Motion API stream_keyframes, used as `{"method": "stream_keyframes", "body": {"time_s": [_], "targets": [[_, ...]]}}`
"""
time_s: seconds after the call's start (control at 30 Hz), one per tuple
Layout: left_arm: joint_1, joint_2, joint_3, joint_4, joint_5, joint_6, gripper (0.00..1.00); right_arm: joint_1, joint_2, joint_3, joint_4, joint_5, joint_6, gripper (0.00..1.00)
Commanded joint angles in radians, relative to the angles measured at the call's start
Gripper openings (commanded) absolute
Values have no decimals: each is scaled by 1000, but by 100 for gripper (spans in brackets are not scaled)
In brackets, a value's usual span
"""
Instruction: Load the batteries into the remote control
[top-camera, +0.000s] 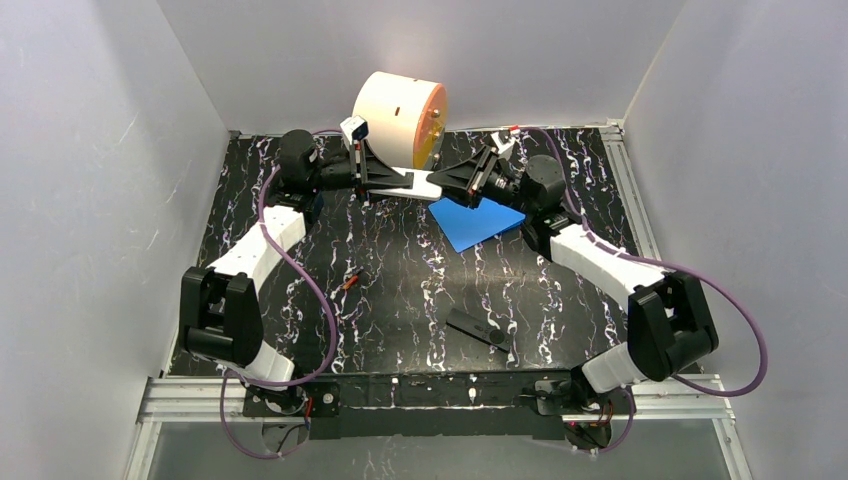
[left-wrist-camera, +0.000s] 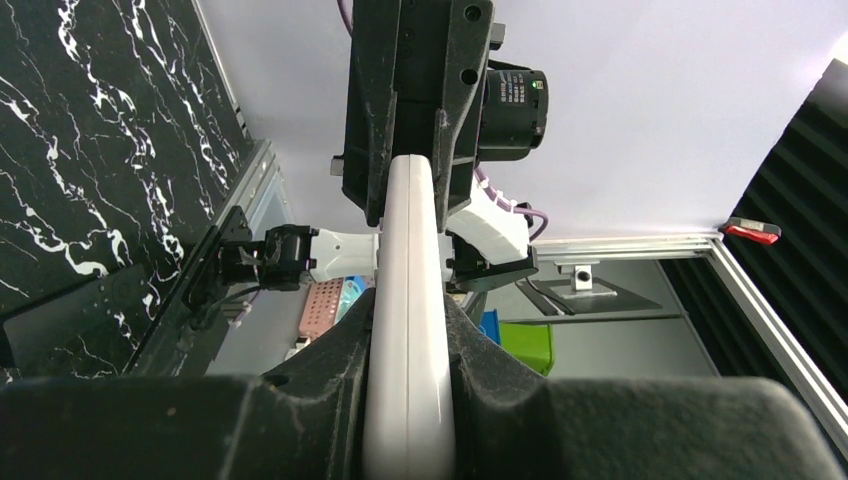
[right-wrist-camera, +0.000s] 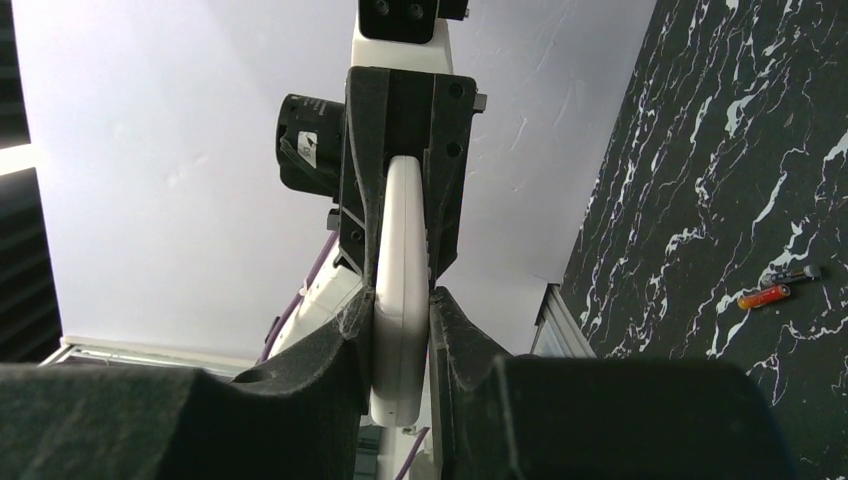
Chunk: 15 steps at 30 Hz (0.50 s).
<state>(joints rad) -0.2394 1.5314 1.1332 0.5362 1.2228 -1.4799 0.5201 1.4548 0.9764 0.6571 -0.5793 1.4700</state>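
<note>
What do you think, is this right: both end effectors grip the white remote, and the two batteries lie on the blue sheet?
Not quite. In the top external view the batteries lie on the bare black table, apart from the blue sheet. The left end effector and the right end effector do grip the white remote.

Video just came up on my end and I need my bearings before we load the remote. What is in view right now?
white remote: one, white, gripped at both ends, in front of the spool
batteries: two, one orange-red and one dark, lying together on the table, left of centre
black remote: one, black, on the table near the front
blue sheet: one, blue, flat on the table by the right wrist
spool: one, cream with orange face, at the back wall
table: one, black marbled
left end effector: one, black, shut on the white remote
right end effector: one, black, shut on the white remote
</note>
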Motion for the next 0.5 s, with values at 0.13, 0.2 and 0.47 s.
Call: {"method": "stream_keyframes", "body": {"time_s": [0.13, 0.2, 0.47], "targets": [[-116, -8, 12, 50, 9, -30, 0, 83, 74, 65, 36, -21, -36, 31], [-123, -1, 18, 50, 3, -28, 0, 92, 82, 68, 36, -22, -36, 31], [-122, 10, 10, 50, -18, -12, 0, 64, 62, 72, 39, -11, -38, 30]]}}
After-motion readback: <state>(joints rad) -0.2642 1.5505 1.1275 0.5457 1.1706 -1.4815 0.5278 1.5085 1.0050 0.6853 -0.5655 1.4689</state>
